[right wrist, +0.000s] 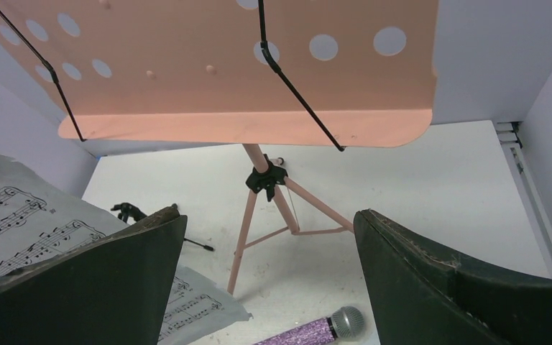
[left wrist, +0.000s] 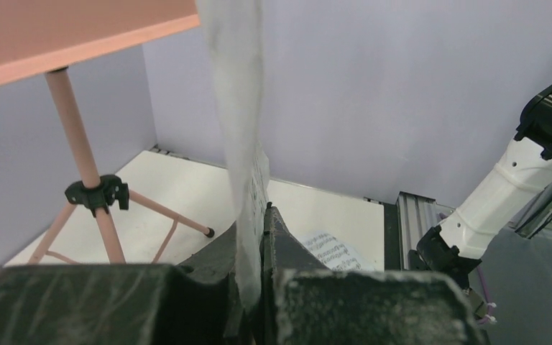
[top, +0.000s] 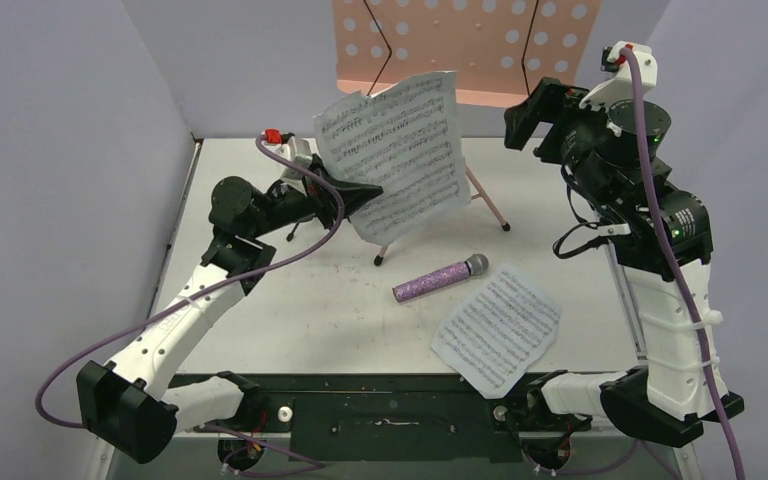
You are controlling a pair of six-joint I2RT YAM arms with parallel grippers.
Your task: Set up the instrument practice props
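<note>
Left hand (top: 372,190) raised, pinching sheet-music page (top: 400,140); right hand (right wrist: 269,219) high, agape

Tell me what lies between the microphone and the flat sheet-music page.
Only a narrow strip of bare table separates the microphone and page, shown in the top view.

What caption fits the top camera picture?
Left hand holds a sheet-music page up by the pink music stand; purple microphone and another page lie on the table.
</note>
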